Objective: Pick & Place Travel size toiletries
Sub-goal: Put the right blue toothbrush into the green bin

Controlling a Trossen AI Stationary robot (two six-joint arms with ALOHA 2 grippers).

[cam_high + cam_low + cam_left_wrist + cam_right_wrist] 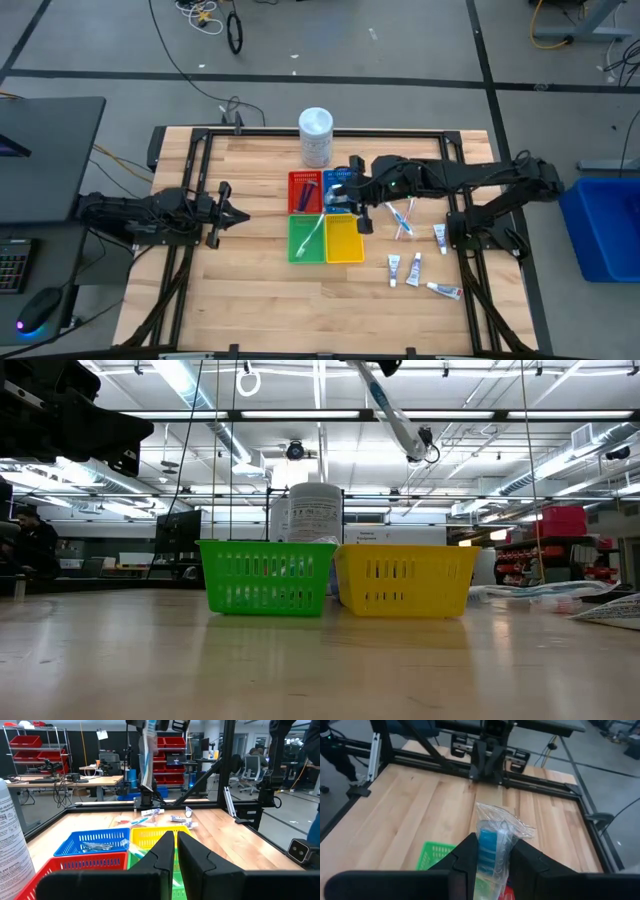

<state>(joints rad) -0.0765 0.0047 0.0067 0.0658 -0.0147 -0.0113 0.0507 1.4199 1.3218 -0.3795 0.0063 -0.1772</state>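
My right gripper (pixel 346 192) hangs high over the four square trays, shut on a clear packet with a pale-blue toothbrush-like stick (pixel 496 831). The packet also shows in the left wrist view (pixel 148 756) and the low view (pixel 392 412). More toothbrush-like sticks (pixel 403 218) and small white tubes (pixel 414 268) lie on the table right of the trays. One stick lies in the green tray (pixel 306 238). Silvery sachets lie in the blue tray (pixel 95 839). My left gripper (pixel 236 213) is shut and empty, left of the trays. My right gripper pinches the clear packet between its two fingers (pixel 470 851), at the packet's upper end (pixel 150 729). The fingers slant down from above, toward the table's left. The packet hangs below them, a little tilted, lifted well clear of the trays.
The red (pixel 304 188), blue (pixel 338 178), green and yellow (pixel 345 240) trays stand in a square at mid-table. A tall white tub (pixel 316 137) stands just behind them. A black frame (pixel 200 135) runs round the table. Bare wood lies in front of the trays.
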